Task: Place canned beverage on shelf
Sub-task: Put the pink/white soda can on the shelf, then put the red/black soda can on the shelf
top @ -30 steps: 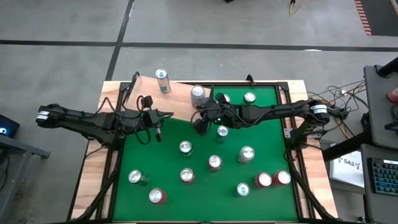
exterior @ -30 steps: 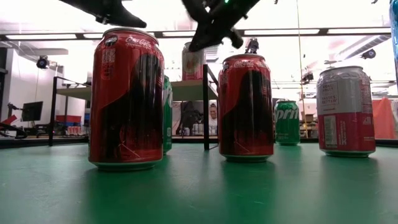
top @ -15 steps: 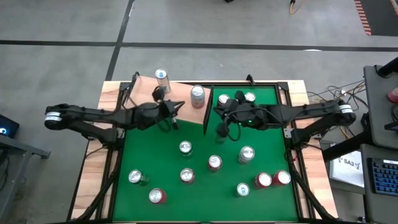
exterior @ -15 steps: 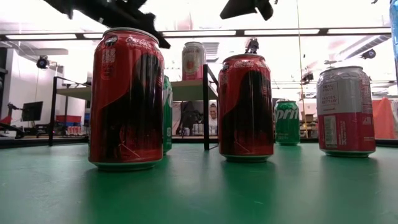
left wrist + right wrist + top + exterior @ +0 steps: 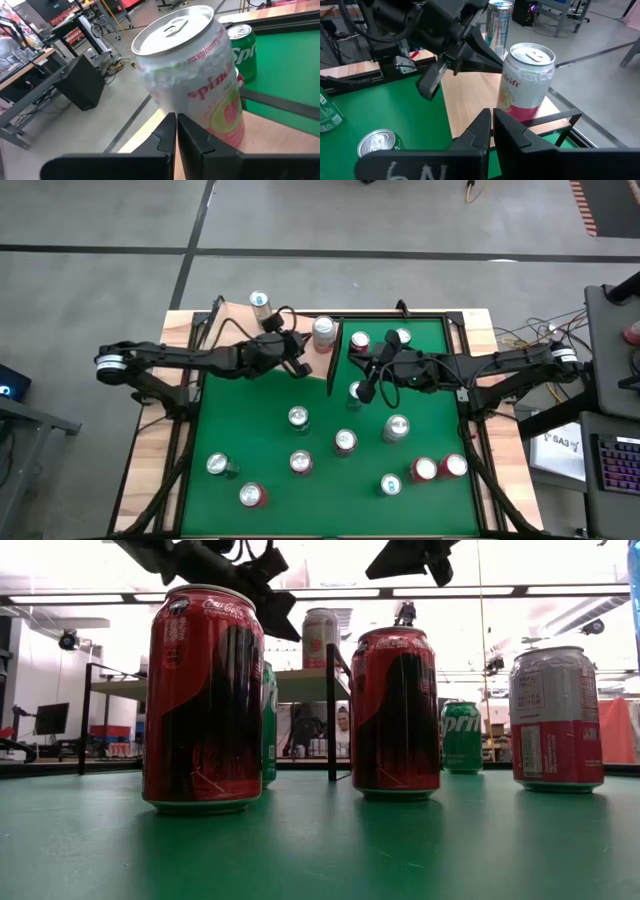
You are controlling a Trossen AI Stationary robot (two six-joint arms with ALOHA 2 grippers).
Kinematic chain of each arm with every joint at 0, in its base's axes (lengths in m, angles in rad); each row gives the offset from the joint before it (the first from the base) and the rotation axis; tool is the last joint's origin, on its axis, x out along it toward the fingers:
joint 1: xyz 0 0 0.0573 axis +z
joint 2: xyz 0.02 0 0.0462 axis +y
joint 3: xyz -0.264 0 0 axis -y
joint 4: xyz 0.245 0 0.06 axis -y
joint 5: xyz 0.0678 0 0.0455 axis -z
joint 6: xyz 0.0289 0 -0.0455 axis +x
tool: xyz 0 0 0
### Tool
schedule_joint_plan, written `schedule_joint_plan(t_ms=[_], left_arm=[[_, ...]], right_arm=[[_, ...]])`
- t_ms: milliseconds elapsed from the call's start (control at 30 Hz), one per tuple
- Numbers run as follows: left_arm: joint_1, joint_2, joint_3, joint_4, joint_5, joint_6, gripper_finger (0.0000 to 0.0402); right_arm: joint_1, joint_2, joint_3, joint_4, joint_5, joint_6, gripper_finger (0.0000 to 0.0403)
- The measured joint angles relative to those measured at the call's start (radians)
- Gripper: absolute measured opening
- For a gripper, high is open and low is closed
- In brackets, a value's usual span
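**Left gripper closed beside the Spindrift can on the shelf**

Left gripper (image 5: 297,366) hangs just beside the pink Spindrift can (image 5: 323,331), which stands upright on the shelf (image 5: 300,350), the pale wood board at the far edge of the green table (image 5: 430,430). In the left wrist view its two fingers (image 5: 165,135) are pressed together with no gap, so it holds nothing, and the can (image 5: 195,75) fills the picture right in front of the tips. The right gripper (image 5: 366,390) is also closed and empty; it hangs over the table on the other side of the dark upright panel (image 5: 333,365), close to a green can (image 5: 357,391). From its wrist camera the Spindrift can (image 5: 525,82) is seen standing near the shelf's outer edge, with a tall slim can (image 5: 498,22) behind it.

I judge that this can is already placed and that many cans on the table wait for their turn. If the left arm now adjusts the Spindrift can, it should push low on the body, slowly and toward the middle of the board, because a push high on the wall can tip it over the edge. If it takes a new can, the fingers must first open wider than the can. The arm should also pass clear of the panel and of the right arm, which is near.
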Motion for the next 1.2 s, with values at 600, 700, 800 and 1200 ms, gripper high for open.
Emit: schedule_joint_plan(t_ms=[600, 700, 800, 1200], left_arm=[[-0.012, 0.012, 0.030, -0.074, 0.004, -0.060, 0.0000], [-0.028, 0.001, 0.030, -0.085, 0.058, -0.042, 0.0000], [-0.031, 0.007, 0.030, -0.078, 0.183, -0.013, 0.0000], [-0.006, 0.057, 0.028, -0.020, 0.159, -0.009, 0.0000]], right_arm=[[0.000, 0.001, -0.010, -0.003, 0.000, 0.000, 0.0011], [0.000, 0.001, -0.010, -0.003, -0.001, 0.005, 0.0011], [0.000, 0.001, -0.011, -0.003, -0.001, 0.008, 0.0011], [0.000, 0.004, -0.013, -0.005, -0.001, 0.016, 0.0011]])
